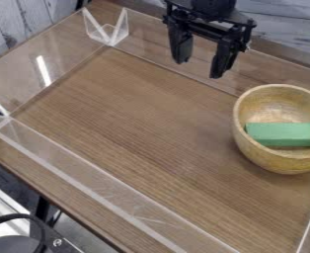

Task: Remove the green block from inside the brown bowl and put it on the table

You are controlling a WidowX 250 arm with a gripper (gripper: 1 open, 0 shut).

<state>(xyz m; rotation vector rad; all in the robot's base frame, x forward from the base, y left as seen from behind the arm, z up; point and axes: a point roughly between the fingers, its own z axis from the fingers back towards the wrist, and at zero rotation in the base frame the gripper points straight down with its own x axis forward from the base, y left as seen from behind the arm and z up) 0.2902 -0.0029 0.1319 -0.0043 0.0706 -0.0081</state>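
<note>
A light tan wooden brown bowl (pixel 281 128) with a thick rim stands at the right side of the table (pixel 131 128). Inside it lies the green block (pixel 284 134), a flat bar resting across the bowl's hollow. My gripper (pixel 202 55) hangs above the table's far middle, pointing down, up and to the left of the bowl and apart from it. Its two black fingers (pixel 182 49) stand wide apart with nothing between them, so it is open.
Low clear acrylic walls (pixel 65 158) edge the wood-grain tabletop on the left, front and back. A clear acrylic corner piece (pixel 108 28) stands at the far left. A black base with cables (pixel 20 237) shows below the table's near corner.
</note>
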